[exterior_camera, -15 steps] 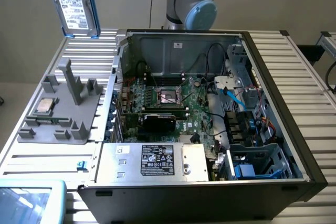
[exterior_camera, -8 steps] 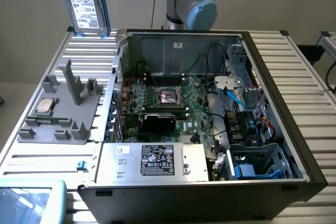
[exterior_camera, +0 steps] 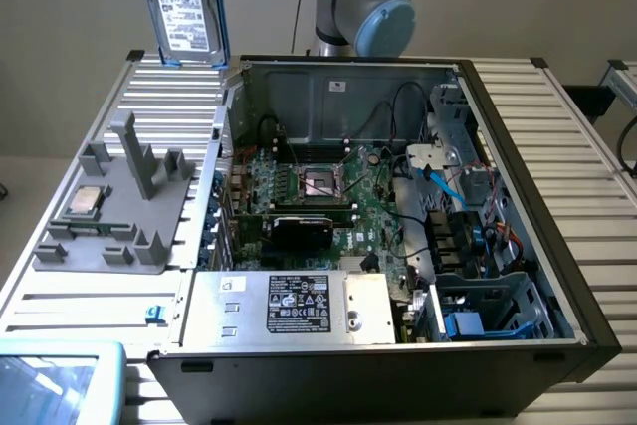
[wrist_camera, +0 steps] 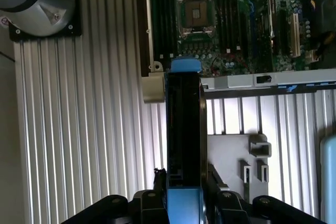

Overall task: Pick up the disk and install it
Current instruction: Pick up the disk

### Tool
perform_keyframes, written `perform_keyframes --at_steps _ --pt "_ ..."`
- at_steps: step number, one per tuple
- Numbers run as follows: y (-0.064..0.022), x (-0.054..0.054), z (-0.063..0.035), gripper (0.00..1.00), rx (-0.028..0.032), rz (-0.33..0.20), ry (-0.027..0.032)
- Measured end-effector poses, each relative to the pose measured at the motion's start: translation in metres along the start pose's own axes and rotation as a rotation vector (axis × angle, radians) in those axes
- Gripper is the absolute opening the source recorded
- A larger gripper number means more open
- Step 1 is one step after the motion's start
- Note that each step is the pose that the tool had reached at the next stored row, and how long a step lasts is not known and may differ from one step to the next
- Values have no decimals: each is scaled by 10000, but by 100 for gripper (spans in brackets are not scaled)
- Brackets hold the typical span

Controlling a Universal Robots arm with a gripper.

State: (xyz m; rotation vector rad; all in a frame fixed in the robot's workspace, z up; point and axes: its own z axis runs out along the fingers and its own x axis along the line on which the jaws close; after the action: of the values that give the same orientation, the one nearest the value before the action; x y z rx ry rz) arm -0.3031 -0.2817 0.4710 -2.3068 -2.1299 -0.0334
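Ribbed aluminium slats form the bench (exterior_camera: 557, 146), pale and grooved, in front of a plain beige wall. Well above the bench's far corner on the exterior view's left hangs the disk (exterior_camera: 184, 7), clear of everything beneath it. We see a flat grey metal slab with a white printed label on its face and bright blue plastic rails (exterior_camera: 221, 17) down its edges, held upright with its long side vertical. The gripper (wrist_camera: 184, 182) has it by one short end. Its black fingers (wrist_camera: 159, 181) stand partly closed, one on each side of the drive's thin profile, clamping it firmly. We judge that pinching across the thin dimension leaves the rails free and keeps the slab from swinging.

Below and beside it, the open computer case (exterior_camera: 398, 216) lies on its side on the bench with its panel off. Its interior faces upward, which we take to be for access from above. Inside are a green motherboard (exterior_camera: 373, 211) with a square CPU socket (exterior_camera: 323, 183), a silver sheet-metal power supply (exterior_camera: 289, 306) with a black label along the near edge, and a metal drive cage (exterior_camera: 498, 311) with blue parts.

Along the bench's edge on the exterior view's left, a grey plastic fixture (exterior_camera: 119, 216) with upright posts holds a small square CPU chip (exterior_camera: 85, 203). We take it that the fixture keeps parts in fixed spots.
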Motion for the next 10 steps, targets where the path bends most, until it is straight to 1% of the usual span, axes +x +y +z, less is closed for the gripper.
perform_keyframes --at_steps 6,10 --pt "166 5 -119 37 -1 1 1" --pt "238 -41 -154 37 -3 1 3"
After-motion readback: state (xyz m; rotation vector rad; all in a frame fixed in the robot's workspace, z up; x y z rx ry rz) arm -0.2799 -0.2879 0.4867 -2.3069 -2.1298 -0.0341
